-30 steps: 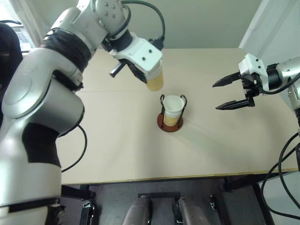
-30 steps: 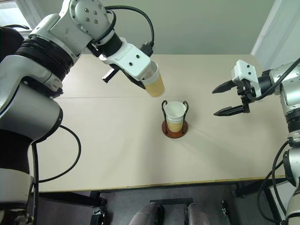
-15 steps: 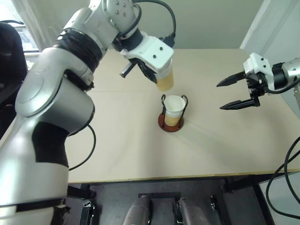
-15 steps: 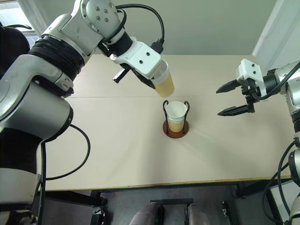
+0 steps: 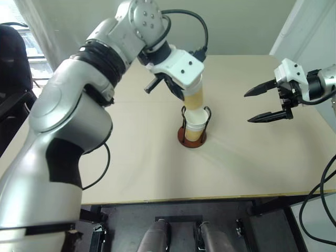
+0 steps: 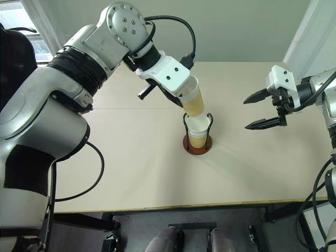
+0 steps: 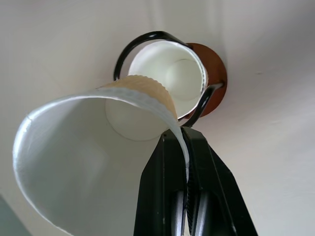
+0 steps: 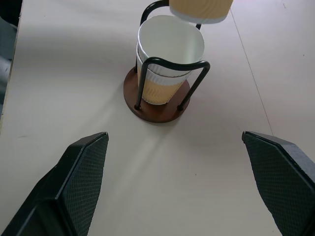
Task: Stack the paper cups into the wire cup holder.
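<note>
1. While the left gripper (image 7: 184, 147) pinches the rim of a paper cup (image 6: 192, 100), that cup hangs tilted just above the stacked cups (image 8: 167, 54) in the wire cup holder (image 8: 157, 105).
2. The holder stands mid-table (image 5: 131, 168), two cups nested between its loops.
3. The right gripper (image 5: 262, 102), jaws spread wide and empty, hovers well apart to the right.

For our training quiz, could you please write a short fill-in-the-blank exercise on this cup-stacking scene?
1. The left end effector is pinching the ____ of a paper cup.
2. The wire cup holder already contains ____ nested cups.
3. The right end effector is ____ and holds nothing.
4. The holder's base is ____ in shape.

Missing words: rim; two; open; round
</note>
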Controlling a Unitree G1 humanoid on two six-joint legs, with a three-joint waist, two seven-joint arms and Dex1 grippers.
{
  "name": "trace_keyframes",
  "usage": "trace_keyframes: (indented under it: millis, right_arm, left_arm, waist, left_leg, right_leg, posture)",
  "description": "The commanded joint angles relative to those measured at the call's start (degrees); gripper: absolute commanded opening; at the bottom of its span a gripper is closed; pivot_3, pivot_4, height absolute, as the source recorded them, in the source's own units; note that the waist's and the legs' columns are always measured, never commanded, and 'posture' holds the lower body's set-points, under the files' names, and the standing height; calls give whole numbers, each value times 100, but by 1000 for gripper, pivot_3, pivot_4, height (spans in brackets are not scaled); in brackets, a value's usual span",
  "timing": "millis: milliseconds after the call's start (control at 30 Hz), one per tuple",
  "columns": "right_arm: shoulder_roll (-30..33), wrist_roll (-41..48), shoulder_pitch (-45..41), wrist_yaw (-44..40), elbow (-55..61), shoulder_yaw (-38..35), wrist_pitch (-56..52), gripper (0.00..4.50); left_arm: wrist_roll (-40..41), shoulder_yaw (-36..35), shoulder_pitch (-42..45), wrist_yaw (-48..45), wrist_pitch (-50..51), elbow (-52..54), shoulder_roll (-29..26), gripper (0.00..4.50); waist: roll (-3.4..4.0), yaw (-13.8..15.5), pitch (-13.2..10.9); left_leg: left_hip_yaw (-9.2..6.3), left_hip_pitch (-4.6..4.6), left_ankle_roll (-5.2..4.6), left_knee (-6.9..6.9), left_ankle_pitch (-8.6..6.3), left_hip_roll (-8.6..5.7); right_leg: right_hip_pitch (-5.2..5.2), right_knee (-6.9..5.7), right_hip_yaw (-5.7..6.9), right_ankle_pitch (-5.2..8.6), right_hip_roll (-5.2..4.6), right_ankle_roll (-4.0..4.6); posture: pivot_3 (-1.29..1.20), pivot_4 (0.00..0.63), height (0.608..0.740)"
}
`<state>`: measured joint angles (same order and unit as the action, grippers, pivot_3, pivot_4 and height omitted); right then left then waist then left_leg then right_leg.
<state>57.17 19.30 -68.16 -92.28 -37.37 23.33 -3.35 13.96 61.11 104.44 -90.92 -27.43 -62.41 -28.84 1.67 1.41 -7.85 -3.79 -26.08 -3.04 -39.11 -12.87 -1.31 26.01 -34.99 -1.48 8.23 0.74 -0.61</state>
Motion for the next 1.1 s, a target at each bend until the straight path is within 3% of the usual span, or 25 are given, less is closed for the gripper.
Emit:
trace_keyframes:
  millis: [33, 633, 933, 1033, 1100]
  right_arm:
    - [136, 157, -61, -22, 181, -121, 2, 4444]
    - [194, 144, 27, -22, 297, -194, -25, 4444]
    - [201, 85, 40, -22, 254, -236, 12, 4444]
    - [168, 58, 5, -22, 198, -241, 32, 4444]
    - [139, 41, -17, -22, 144, -258, 50, 4444]
  left_arm:
    - [205, 42, -4, -158, -6, 212, -59, 39]
    - [-15, 2, -287, -158, -139, 152, 151, 39]
    - [-346, -431, -353, -158, -279, -75, 319, 3156]
    - [32, -630, -381, -158, 220, 44, 192, 4242]
    - [463, -886, -471, -158, 780, 238, 8, 4471]
  waist:
    - [0, 2, 0]
    - [0, 15, 0]
    - [0, 15, 0]
    - [0, 16, 0]
    - [0, 10, 0]
  left_leg:
    - [-1, 0, 0, 0, 0, 0]
    - [0, 2, -2, -6, 1, 0]
    - [0, 2, -3, -7, 2, 0]
    - [0, 2, -3, -7, 2, 0]
    - [0, 2, -3, -7, 2, 0]
  right_leg:
    - [0, 1, 0, 0, 0, 0]
    - [-4, -2, 1, -2, 0, -4]
    - [-5, -2, 0, -4, 0, -7]
    - [-5, -2, 0, -4, 0, -7]
    - [-5, -2, 0, -4, 0, -7]
  posture:
    - [0, 150, 740]
    - [0, 150, 740]
    - [0, 150, 740]
    - [0, 150, 740]
    - [0, 150, 740]
